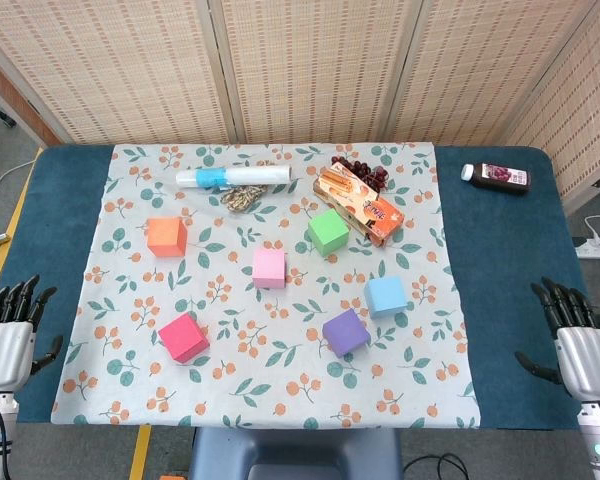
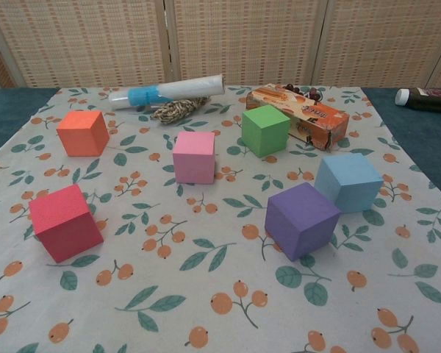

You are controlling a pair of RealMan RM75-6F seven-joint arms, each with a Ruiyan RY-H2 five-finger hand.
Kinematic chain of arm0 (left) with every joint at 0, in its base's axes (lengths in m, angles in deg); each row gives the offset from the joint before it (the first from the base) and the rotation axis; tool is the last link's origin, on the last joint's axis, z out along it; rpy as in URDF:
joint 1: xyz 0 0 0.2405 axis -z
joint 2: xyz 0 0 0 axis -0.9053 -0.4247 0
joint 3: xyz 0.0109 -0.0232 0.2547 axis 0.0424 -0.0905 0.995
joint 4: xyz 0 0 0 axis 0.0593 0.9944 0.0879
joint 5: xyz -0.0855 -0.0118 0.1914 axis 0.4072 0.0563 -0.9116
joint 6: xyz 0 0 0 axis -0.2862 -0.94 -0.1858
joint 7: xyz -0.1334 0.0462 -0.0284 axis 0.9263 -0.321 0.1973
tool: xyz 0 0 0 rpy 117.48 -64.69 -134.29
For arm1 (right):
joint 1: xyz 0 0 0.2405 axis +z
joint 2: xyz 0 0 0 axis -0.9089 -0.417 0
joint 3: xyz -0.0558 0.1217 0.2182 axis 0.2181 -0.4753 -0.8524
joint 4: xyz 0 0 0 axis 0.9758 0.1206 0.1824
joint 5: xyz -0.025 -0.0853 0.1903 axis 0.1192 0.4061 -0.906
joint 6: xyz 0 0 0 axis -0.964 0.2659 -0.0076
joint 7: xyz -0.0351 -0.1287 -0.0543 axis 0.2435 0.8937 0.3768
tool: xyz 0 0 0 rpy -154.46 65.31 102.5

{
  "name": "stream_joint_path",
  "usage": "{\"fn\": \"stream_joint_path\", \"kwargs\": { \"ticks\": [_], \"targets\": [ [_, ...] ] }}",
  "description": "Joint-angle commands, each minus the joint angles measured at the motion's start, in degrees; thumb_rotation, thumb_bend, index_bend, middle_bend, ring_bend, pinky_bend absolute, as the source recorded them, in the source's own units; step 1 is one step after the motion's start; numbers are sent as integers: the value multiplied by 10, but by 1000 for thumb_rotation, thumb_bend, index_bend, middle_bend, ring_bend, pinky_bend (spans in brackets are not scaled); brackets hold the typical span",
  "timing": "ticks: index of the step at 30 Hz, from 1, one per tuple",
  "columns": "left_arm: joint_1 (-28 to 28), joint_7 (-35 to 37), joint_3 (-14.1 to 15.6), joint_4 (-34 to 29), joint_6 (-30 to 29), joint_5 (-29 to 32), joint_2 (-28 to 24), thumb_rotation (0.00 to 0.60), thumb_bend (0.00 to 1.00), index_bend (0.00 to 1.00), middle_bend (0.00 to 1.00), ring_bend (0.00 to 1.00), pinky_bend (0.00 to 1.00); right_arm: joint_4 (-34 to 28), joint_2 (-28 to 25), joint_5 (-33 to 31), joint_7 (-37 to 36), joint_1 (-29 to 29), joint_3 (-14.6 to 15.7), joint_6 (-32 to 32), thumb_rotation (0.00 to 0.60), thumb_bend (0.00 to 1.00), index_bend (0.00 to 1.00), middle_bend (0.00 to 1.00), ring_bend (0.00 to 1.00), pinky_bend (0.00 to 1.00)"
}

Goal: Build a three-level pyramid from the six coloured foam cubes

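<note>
Six foam cubes lie apart on the floral cloth: orange (image 1: 167, 237) (image 2: 83, 133), light pink (image 1: 269, 268) (image 2: 194, 157), green (image 1: 328, 232) (image 2: 265, 130), light blue (image 1: 386, 296) (image 2: 348, 182), purple (image 1: 346, 332) (image 2: 302, 218) and red-pink (image 1: 183, 337) (image 2: 65, 222). None is stacked. My left hand (image 1: 12, 335) hovers off the table's left edge, fingers spread, holding nothing. At the right edge my right hand (image 1: 574, 345) is likewise spread and empty. Neither hand shows in the chest view.
Along the far side of the cloth (image 1: 130, 290) lie a white roll with a blue band (image 1: 233, 177) (image 2: 167, 91), a rope bundle (image 1: 242, 196), an orange snack box (image 1: 360, 204) (image 2: 298, 115) and dark grapes (image 1: 365, 173). A dark juice bottle (image 1: 496, 177) (image 2: 428, 98) lies at the back right.
</note>
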Motion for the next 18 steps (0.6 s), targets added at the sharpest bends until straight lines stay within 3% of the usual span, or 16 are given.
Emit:
{"fn": "stream_joint_path", "kwargs": {
  "ticks": [1,12,18],
  "targets": [
    [-2,2,3,0,-2,-2,-2,600,354,166,0,0,0,-1,-1,2,-3,1,1,1,600,0,0,0,0,0],
    [3,29,3,2,-4,-25,-17,600,355,183,0,0,7,-2,-15,26,-30,-4,6,-16,600,0,0,0,0,0],
    [69,93,-29,26,78,-19,-33,600,354,228,0,0,35,-27,-46,41,-30,10,2,-6,600,0,0,0,0,0]
  ]
}}
